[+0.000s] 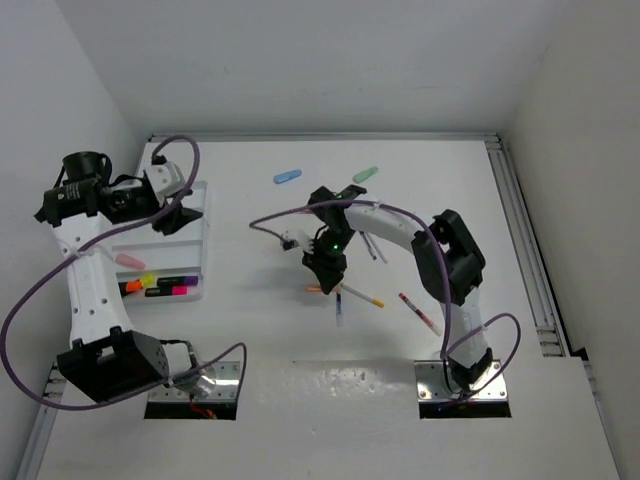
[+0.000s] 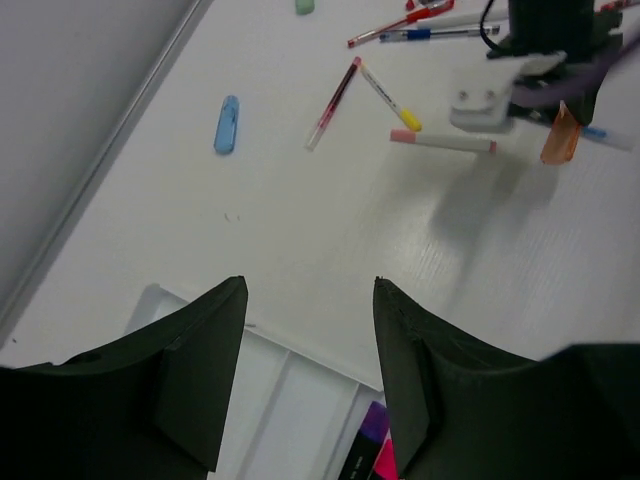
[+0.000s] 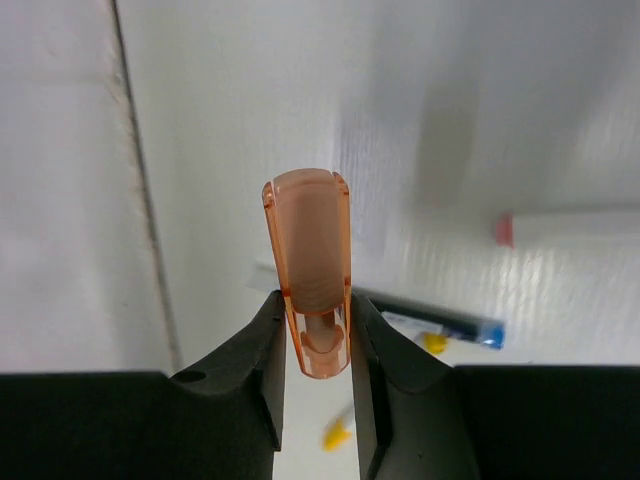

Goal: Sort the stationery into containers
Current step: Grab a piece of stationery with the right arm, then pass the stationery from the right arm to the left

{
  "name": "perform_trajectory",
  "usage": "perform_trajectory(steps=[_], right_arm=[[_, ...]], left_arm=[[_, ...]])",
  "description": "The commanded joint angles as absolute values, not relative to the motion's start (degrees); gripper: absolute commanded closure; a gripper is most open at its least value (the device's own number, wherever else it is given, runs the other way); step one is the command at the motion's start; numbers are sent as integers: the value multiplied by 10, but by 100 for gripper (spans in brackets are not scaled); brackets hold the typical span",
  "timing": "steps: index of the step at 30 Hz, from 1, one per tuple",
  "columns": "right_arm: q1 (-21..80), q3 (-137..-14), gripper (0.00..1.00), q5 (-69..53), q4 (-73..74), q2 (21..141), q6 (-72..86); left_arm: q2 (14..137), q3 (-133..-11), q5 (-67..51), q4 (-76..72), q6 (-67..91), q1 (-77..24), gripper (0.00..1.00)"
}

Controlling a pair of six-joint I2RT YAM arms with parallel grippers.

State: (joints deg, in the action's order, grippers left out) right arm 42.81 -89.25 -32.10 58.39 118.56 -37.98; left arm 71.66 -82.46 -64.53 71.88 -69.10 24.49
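My right gripper (image 3: 315, 335) is shut on a translucent orange highlighter (image 3: 308, 260), held roughly level above the table; from above, the gripper (image 1: 325, 268) is at the table's middle. My left gripper (image 2: 310, 300) is open and empty, hovering over the far end of the white divided tray (image 2: 290, 400); from above it (image 1: 180, 216) is over the tray (image 1: 196, 200). Several highlighters (image 1: 160, 285) lie in the tray's near end, and a pink one (image 1: 130, 261) at its left. Loose on the table are a blue highlighter (image 1: 287, 177), a green highlighter (image 1: 366, 174) and thin pens (image 1: 360, 296).
A red pen (image 1: 418, 312) lies right of centre, near the right arm. The left wrist view shows a pink-capped white pen (image 2: 443, 142), a red pen (image 2: 334, 102) and a yellow-tipped pen (image 2: 390, 97). White walls enclose the table; a rail (image 1: 520, 230) runs along the right edge.
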Motion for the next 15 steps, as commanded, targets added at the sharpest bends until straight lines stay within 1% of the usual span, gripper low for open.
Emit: perform_trajectory(steps=[1,3,4,6,7,9,10,11,12,15], right_arm=[[396,-882,100,-446,589,1151,-197],[373,-870,100,-479,569,1143,-128],[365,-869,100,-494,564,1139,-108],[347,-875,100,-531,557,1139,-62],[342,-880,100,-541,555,1140,-48],[330,-894,100,-568,553,1143,-10],[326,-896,100,-575,548,1143,-4],[323,-896,100,-575,530,1143,-4],[318,-893,100,-596,520,1143,64],[314,-890,100,-627,498,1142,110]], left_arm=[[682,-866,-604,755,-737,188,41],[661,-854,-566,755,-750,158,42],[650,-846,-551,755,-769,119,42],[621,-820,-513,753,-783,78,43],[615,-814,-501,747,-776,37,44],[612,-799,-474,743,-758,6,44],[613,-794,-464,741,-745,-42,44],[619,-788,-442,736,-739,-62,44],[622,-779,-429,726,-717,-85,45],[642,-775,-371,691,-667,-197,46]])
